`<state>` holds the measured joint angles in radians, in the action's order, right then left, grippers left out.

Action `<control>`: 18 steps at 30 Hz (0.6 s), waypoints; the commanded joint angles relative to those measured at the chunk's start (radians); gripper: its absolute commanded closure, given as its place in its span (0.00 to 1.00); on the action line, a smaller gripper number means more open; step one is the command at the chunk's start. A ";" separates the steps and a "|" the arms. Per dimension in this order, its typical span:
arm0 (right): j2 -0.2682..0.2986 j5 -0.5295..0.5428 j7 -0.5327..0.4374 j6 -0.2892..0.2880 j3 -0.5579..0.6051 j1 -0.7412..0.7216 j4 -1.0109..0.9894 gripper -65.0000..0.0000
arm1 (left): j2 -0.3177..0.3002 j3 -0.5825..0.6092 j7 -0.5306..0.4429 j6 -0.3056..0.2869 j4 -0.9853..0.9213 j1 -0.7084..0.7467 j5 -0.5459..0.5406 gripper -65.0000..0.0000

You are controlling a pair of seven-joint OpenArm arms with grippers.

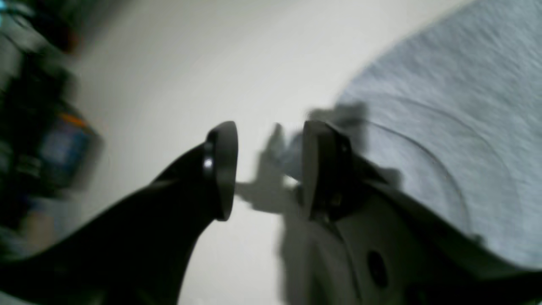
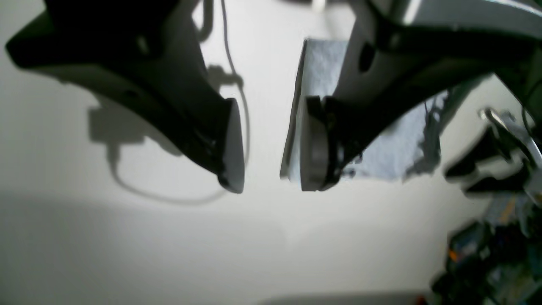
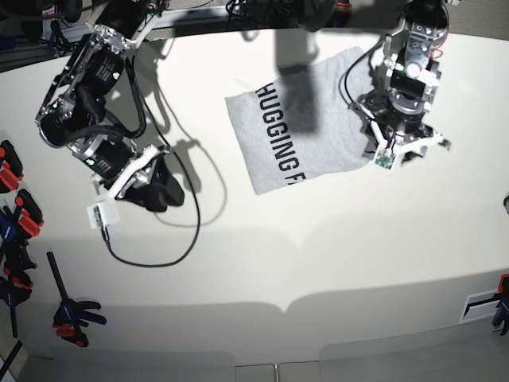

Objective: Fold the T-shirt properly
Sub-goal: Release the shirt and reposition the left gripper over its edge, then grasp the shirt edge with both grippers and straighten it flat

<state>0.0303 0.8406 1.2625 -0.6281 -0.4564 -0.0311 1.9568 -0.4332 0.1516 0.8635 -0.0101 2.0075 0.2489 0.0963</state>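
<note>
The T-shirt (image 3: 298,131) lies folded on the white table (image 3: 318,263) at the back middle, light grey with black block lettering face up. My left gripper (image 1: 271,169) hovers at the shirt's near right corner and is open, with nothing between its fingers. The grey cloth (image 1: 449,127) spreads just to its left. My right gripper (image 2: 273,148) is open and empty over bare table, well to the left of the shirt (image 2: 394,148). In the base view the left arm (image 3: 402,103) stands at the shirt's right edge and the right arm (image 3: 87,95) at the far left.
A black cable (image 3: 159,255) hangs in a loop from the right arm. Red and black clamps (image 3: 16,207) and another clamp (image 3: 71,310) lie along the left edge. Dark clutter (image 3: 278,12) lines the back edge. A white label (image 3: 481,306) sits near the front right.
</note>
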 commanded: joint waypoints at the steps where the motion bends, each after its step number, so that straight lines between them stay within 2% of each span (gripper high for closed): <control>1: -0.003 0.026 -0.024 0.001 0.015 -0.016 0.010 0.67 | -0.007 -0.001 -0.024 0.010 0.021 -0.001 -0.060 0.64; 3: -0.006 0.019 -0.026 0.000 0.051 -0.016 0.006 0.67 | -0.002 0.001 -0.031 0.006 0.021 0.015 -0.200 0.64; 7: -0.005 -0.112 -0.113 0.001 0.182 -0.021 -0.037 0.67 | 0.061 0.001 -0.081 -0.020 0.045 0.083 -0.251 0.66; 10: -0.005 -0.233 -0.188 0.003 0.304 -0.043 -0.113 0.67 | 0.117 0.001 -0.119 -0.124 0.079 0.151 -0.319 0.67; 12: -0.006 -0.270 -0.202 0.018 0.383 -0.072 -0.170 0.67 | 0.160 0.001 -0.129 -0.187 0.080 0.194 -0.343 0.67; 15: -0.008 -0.295 -0.206 0.042 0.490 -0.126 -0.243 0.67 | 0.210 0.001 -0.140 -0.193 0.079 0.260 -0.341 0.67; 18: -0.037 -0.365 -0.238 0.069 0.566 -0.185 -0.313 0.67 | 0.219 0.001 -0.170 -0.193 0.075 0.299 -0.340 0.67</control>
<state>-0.0029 0.4515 1.0504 -0.5671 0.1123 -0.1928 1.6268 -0.2131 0.1555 0.7200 -0.2035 2.0674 0.5503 -0.2359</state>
